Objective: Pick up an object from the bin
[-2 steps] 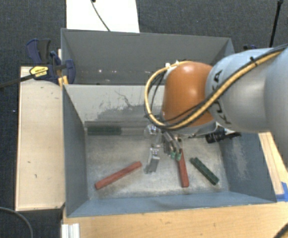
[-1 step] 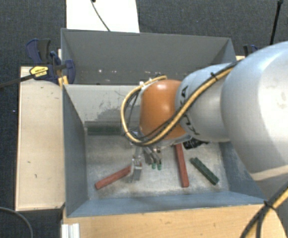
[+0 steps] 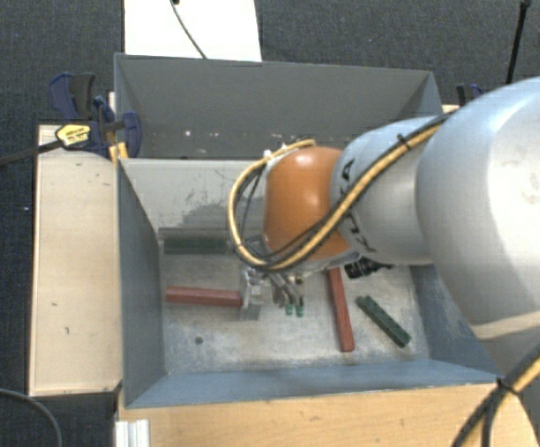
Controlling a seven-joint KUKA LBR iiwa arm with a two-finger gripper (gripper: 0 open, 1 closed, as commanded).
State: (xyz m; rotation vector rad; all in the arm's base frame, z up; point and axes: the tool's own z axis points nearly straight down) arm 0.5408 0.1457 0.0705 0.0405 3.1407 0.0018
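Hand (image 3: 272, 302) beside red bar (image 3: 201, 296), lengthwise left-right

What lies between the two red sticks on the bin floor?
The gripper, at the right end of the left red stick; bare bin floor runs from it to the right red stick, as the camera view shows.

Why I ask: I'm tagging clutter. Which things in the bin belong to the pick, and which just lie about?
Job: gripper; left red bar, likely, its right end beside the gripper; grey bin.
Lying about: back-left green bar; right red bar; far-right green bar.
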